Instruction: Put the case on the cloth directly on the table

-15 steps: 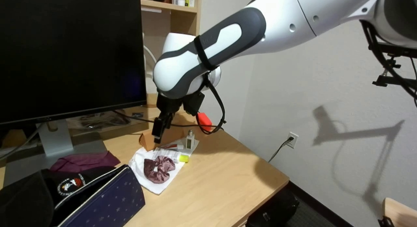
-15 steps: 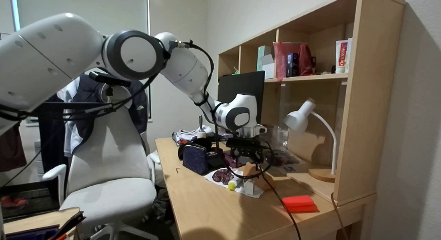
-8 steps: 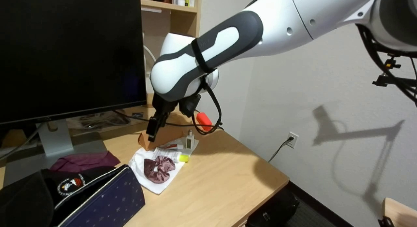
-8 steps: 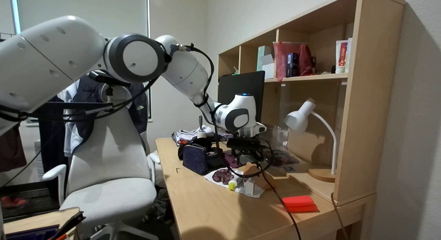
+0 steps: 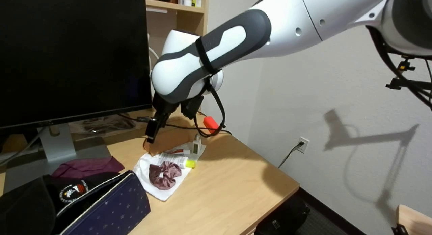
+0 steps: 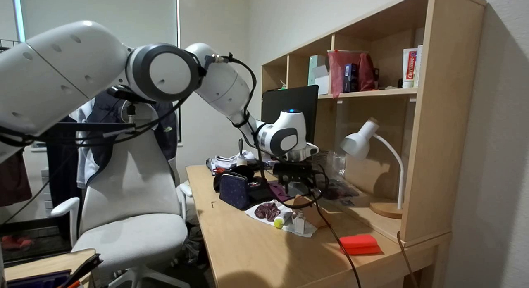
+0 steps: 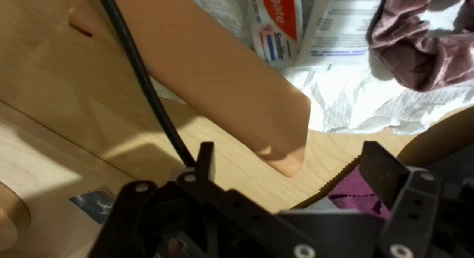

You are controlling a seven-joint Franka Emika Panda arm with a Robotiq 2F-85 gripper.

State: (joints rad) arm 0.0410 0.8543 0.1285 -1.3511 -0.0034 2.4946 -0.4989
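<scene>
One long smooth case (image 7: 226, 78), partly on crinkled cloth (image 7: 340, 108), velvety scrunchie (image 7: 411, 54)

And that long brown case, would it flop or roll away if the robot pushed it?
Probably not floppy: the long brown case has straight edges and flat faces, so it looks stiff. Pushed, it would likely slide rather than roll, because those sides are flat. Its smooth surface might be a little slippery to grip.

At the frame's upper right, the white arm (image 5: 293, 31) has charcoal panels (image 5: 259, 25), a black strap (image 5: 204, 55) and cables (image 5: 382, 51). A blue light (image 6: 291, 111) tops its wrist (image 6: 291, 124); silver screws (image 7: 304, 250) stud the black gripper (image 7: 290, 148).
</scene>
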